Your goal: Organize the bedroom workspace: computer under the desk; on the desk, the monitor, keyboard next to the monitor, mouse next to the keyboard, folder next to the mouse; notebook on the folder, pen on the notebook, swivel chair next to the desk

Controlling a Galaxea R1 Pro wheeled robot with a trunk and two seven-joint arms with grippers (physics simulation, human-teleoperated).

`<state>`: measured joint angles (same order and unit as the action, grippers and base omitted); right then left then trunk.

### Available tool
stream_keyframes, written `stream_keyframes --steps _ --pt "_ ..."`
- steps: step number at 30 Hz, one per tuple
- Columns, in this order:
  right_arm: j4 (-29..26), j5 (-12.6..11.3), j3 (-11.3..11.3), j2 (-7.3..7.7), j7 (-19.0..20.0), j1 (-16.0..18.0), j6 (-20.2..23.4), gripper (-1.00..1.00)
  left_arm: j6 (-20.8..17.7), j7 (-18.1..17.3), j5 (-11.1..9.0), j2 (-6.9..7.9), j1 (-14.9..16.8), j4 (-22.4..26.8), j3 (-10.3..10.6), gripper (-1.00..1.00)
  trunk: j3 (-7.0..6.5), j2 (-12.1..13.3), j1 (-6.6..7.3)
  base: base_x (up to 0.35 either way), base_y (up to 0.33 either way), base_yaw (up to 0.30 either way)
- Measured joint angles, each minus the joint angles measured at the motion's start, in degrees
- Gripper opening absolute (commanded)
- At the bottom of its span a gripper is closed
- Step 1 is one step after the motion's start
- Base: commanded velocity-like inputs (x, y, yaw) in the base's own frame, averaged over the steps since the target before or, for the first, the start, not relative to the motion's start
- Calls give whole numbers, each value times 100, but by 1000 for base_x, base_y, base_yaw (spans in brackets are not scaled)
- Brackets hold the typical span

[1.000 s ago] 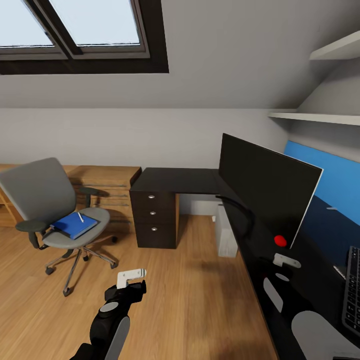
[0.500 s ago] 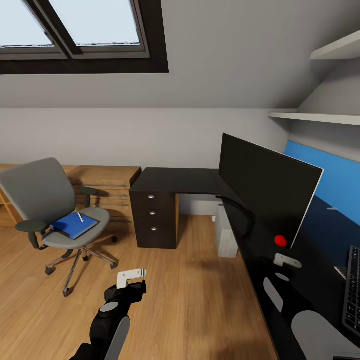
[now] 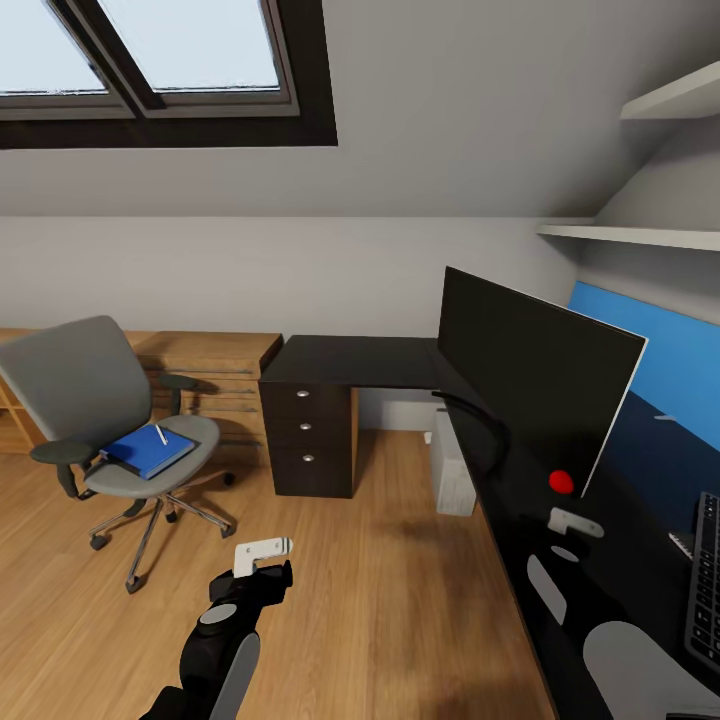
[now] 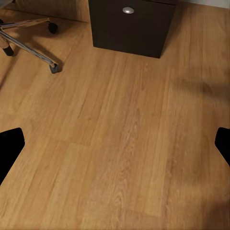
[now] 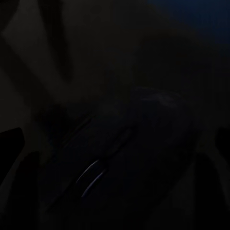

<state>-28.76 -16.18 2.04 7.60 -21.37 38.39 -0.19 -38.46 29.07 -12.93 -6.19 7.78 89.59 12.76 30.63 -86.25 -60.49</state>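
The swivel chair (image 3: 95, 400) stands on the floor at the left, apart from the desk (image 3: 355, 360). On its seat lies the blue folder (image 3: 150, 450) with the white pen (image 3: 160, 434) on top; I cannot make out the notebook. The monitor (image 3: 535, 375) stands on the desk, and the keyboard (image 3: 705, 590) lies at the right edge. The white computer (image 3: 452, 470) sits under the desk. My left gripper (image 3: 262, 575) hangs open over bare floor (image 4: 120, 134). My right gripper (image 3: 565, 540) is open over the desk, just above a dark rounded mouse (image 5: 129, 158).
The black three-drawer unit (image 3: 308, 440) stands under the desk's far end, its lowest drawer (image 4: 129, 24) near my left gripper. Low wooden shelving (image 3: 215, 375) runs along the back wall behind the chair. The chair's castor legs (image 4: 33, 45) spread over the floor.
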Motion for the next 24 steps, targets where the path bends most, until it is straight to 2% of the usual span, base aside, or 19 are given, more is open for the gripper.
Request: stream_keyframes --steps 24 --pt "1 -5 78 -4 2 1 123 100 0 -1 0 -4 0 0 0 100 0 0 0 0 0 0"
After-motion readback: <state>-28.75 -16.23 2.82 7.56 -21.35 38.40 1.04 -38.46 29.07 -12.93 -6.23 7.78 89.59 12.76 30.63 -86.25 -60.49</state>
